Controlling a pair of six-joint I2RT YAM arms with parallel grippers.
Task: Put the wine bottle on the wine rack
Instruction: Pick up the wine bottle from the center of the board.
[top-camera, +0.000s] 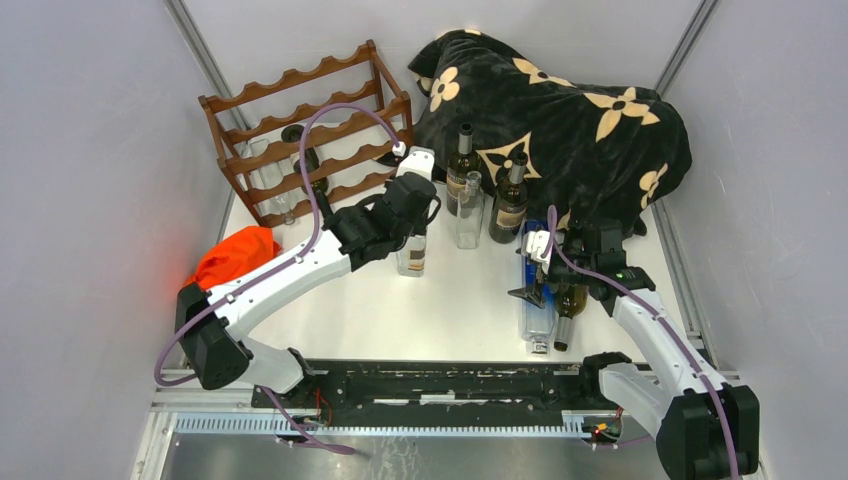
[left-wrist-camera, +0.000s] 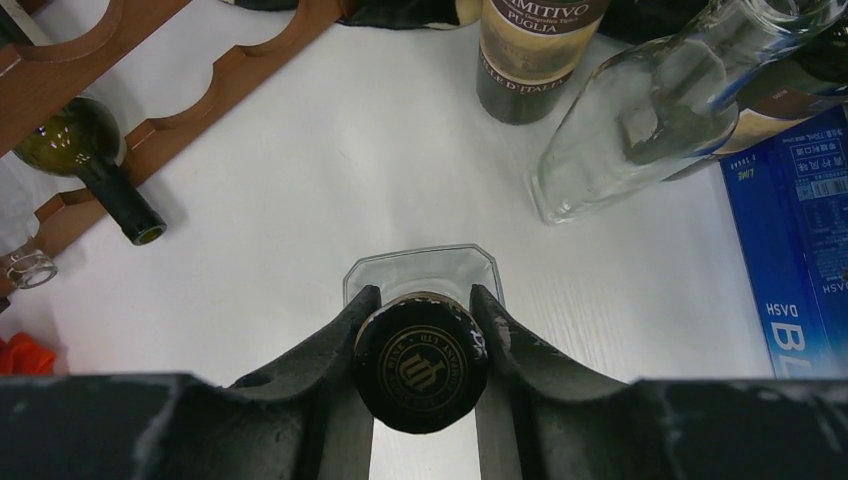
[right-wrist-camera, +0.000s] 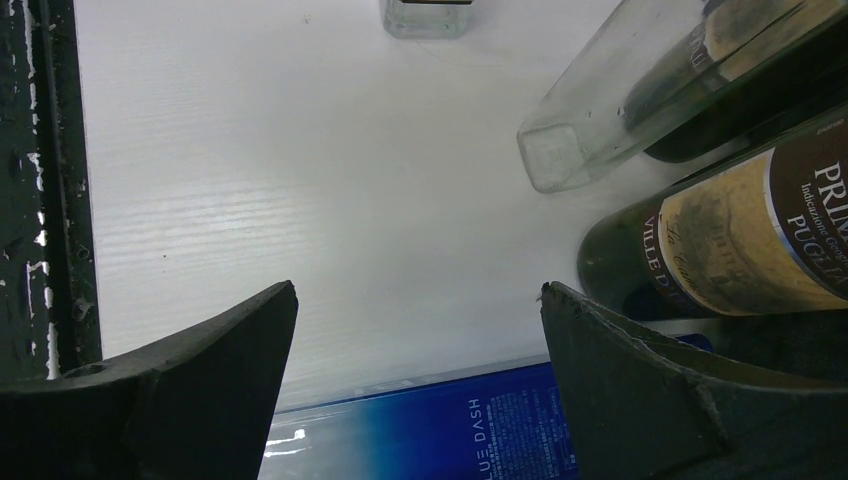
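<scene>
Now the grasp: left gripper clamps the cap of the upright wine bottle, near the wine rack's right end. Next, lift and tip it onto a rail. Right gripper gapes.

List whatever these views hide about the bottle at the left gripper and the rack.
- Clear bottle: left wrist view, body hidden under its black cap and the left gripper.
- Wine rack: left wrist view cuts it at the edge; top view, left arm covers its lower right.
</scene>
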